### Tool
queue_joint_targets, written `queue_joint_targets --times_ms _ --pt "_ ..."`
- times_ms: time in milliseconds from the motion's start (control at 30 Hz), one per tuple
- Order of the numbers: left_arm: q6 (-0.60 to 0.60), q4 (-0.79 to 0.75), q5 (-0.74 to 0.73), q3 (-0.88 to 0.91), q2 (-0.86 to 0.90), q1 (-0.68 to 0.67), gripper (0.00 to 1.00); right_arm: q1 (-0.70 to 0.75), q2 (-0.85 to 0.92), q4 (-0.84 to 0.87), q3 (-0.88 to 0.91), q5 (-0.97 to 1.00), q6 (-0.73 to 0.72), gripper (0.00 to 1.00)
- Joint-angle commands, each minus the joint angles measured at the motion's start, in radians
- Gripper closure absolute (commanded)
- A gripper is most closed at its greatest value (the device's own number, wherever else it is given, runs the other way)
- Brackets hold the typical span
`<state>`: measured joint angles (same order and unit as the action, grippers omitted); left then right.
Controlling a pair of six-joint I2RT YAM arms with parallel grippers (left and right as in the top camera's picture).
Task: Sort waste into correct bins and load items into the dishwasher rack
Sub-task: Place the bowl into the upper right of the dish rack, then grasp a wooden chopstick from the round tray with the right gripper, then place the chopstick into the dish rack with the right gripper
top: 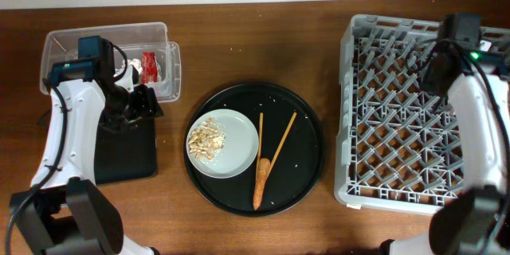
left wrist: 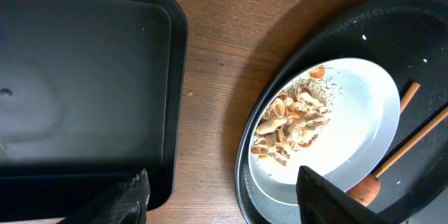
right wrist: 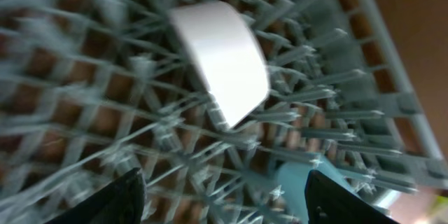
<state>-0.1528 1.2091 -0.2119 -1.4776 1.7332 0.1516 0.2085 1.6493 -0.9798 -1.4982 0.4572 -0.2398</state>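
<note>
The pale plate (top: pixel 225 143) holds beige food scraps (top: pixel 206 138) on the big round black tray. Two thin wooden sticks (top: pixel 280 142) and the orange carrot (top: pixel 260 182) lie beside it. The red wrapper (top: pixel 150 65) lies in the clear tub (top: pixel 163 28). My left gripper (top: pixel 147 102) is open and empty between the shallow black tray (top: pixel 123 159) and the plate (left wrist: pixel 350 119). My right gripper (right wrist: pixel 220 196) is open and empty over the dishwasher rack (top: pixel 398 111), above the white bowl (right wrist: pixel 220 59) and the light-blue cup (right wrist: pixel 297 182) that sit in it.
The big round black tray (top: pixel 307 167) sits mid-table between the bins and the rack. Bare wood (left wrist: pixel 217 77) separates the shallow black tray (left wrist: pixel 84 77) from the round tray. The right wrist view is blurred.
</note>
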Motion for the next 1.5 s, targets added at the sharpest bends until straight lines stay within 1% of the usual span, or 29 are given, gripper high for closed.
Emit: queue_joint_targets --times_ms 0,33,67,133,233,333,433,533,600,733,833,933,967,1033,1067,1167,1233,1367,1467 --pt "0.016 0.000 -0.007 -0.007 -0.023 -0.006 0.25 -0.056 -0.101 -0.051 0.000 -0.460 0.048 0.27" --pt "0.016 -0.001 -0.008 -0.007 -0.023 -0.007 0.21 -0.096 -0.106 -0.080 0.000 -0.572 0.048 0.27" --pt "0.016 -0.001 -0.008 -0.007 -0.023 -0.008 0.18 -0.148 -0.101 -0.106 0.003 -0.632 0.048 0.27" --pt "0.016 -0.001 -0.008 -0.007 -0.023 -0.007 0.18 -0.280 -0.082 -0.139 0.012 -0.637 0.006 0.27" --pt "0.016 0.000 -0.008 -0.007 -0.023 -0.007 0.17 -0.489 -0.024 -0.140 0.023 -0.624 -0.143 0.26" --pt "0.016 0.000 -0.008 -0.007 -0.023 -0.007 0.17 -0.632 0.089 -0.139 0.023 -0.573 -0.273 0.26" --pt "0.016 0.000 -0.008 -0.007 -0.023 -0.007 0.14 -0.700 0.206 -0.129 0.023 -0.567 -0.377 0.26" --pt "0.016 0.001 -0.008 -0.007 -0.023 -0.007 0.14 -0.714 0.309 -0.122 0.023 -0.551 -0.484 0.27" --pt "0.016 0.001 -0.008 -0.007 -0.023 -0.007 0.14 -0.715 0.366 -0.097 0.023 -0.555 -0.500 0.26" --pt "0.016 0.001 -0.008 -0.007 -0.023 -0.007 0.13 -0.740 0.417 -0.047 0.025 -0.550 -0.502 0.27" --pt "0.016 0.001 -0.008 -0.007 -0.023 -0.007 0.13 -0.760 0.446 -0.033 0.025 -0.517 -0.530 0.33" --pt "0.016 0.001 -0.008 -0.007 -0.023 -0.007 0.13 -0.760 0.468 -0.033 0.026 -0.512 -0.563 0.36" --pt "0.016 0.002 -0.008 -0.007 -0.023 -0.007 0.13 -0.760 0.475 -0.033 0.027 -0.512 -0.563 0.39" --pt "0.016 0.003 -0.008 -0.007 -0.023 -0.008 0.14 -0.760 0.483 -0.033 0.029 -0.513 -0.562 0.50" --pt "0.016 0.003 -0.008 -0.007 -0.023 -0.007 0.13 -0.760 0.483 -0.033 0.029 -0.513 -0.562 0.62" --pt "0.016 0.004 -0.008 -0.007 -0.023 -0.007 0.13 -0.760 0.483 -0.033 0.029 -0.513 -0.562 0.85" --pt "0.016 0.004 -0.008 -0.007 -0.023 -0.007 0.13 -0.760 0.483 -0.033 0.029 -0.517 -0.562 0.96" --pt "0.016 0.004 -0.008 -0.007 -0.023 -0.007 0.13 -0.744 0.439 -0.033 0.026 -0.528 -0.544 0.96" --pt "0.016 0.004 -0.008 -0.007 -0.023 -0.007 0.14 -0.683 0.298 -0.051 -0.006 -0.526 -0.392 0.96"
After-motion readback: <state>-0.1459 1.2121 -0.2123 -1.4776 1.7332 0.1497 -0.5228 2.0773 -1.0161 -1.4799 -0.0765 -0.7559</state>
